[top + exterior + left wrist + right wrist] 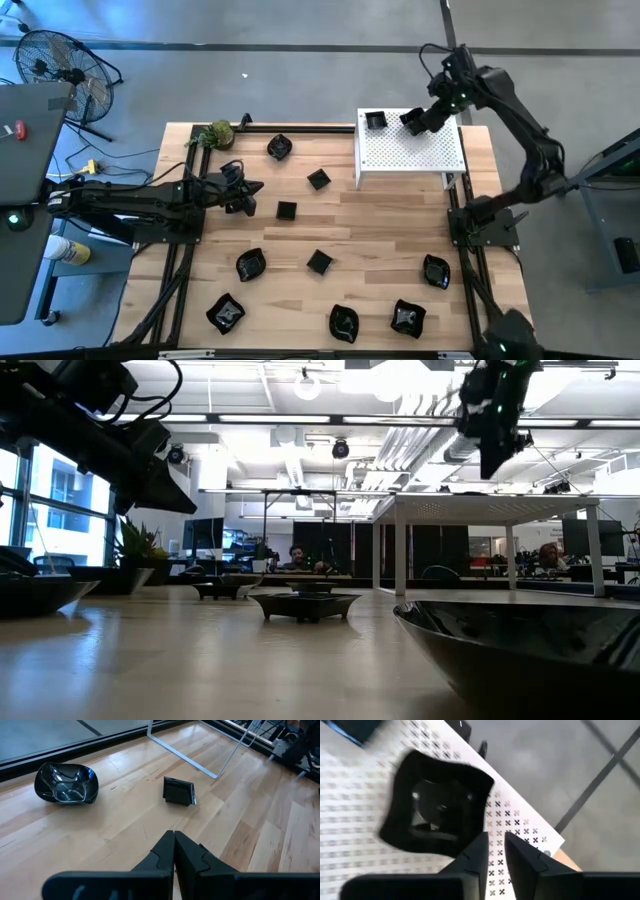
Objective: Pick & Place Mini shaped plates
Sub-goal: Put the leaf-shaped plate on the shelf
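Hovering just beside a square plate (pixel 375 121) on the white rack (pixel 420 155), right pincer (pixel 412 122) narrowly parted, empty.

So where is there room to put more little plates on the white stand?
The white perforated stand holds two black plates, one at its far left corner and one at its far middle, with the right gripper hovering beside it. Everything nearer and rightward is bare. The wooden table's front edge is crowded with plates.
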`<control>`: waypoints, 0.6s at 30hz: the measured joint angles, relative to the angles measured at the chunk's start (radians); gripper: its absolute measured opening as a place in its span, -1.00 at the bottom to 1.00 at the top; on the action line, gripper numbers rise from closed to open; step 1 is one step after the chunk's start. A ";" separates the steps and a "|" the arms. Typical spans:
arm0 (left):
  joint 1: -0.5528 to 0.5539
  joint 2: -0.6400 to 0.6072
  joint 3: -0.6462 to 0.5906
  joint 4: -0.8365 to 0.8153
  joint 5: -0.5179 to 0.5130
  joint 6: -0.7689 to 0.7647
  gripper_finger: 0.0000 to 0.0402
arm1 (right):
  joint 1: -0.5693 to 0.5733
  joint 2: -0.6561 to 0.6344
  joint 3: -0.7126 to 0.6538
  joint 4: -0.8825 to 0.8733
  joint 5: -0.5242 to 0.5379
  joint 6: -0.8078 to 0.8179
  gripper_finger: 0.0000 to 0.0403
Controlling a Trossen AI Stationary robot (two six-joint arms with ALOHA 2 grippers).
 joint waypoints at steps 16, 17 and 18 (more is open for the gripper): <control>0.000 0.000 0.057 -0.031 0.079 0.074 -1.00 | 0.434 -0.410 -0.467 0.664 -0.255 0.403 -0.98; 0.000 -0.001 0.070 -0.051 0.083 0.081 -1.00 | 0.474 -0.430 -0.499 0.700 -0.242 0.425 -0.98; 0.000 0.000 0.083 -0.074 0.086 0.082 -1.00 | 0.511 -0.448 -0.524 0.721 -0.223 0.443 -0.99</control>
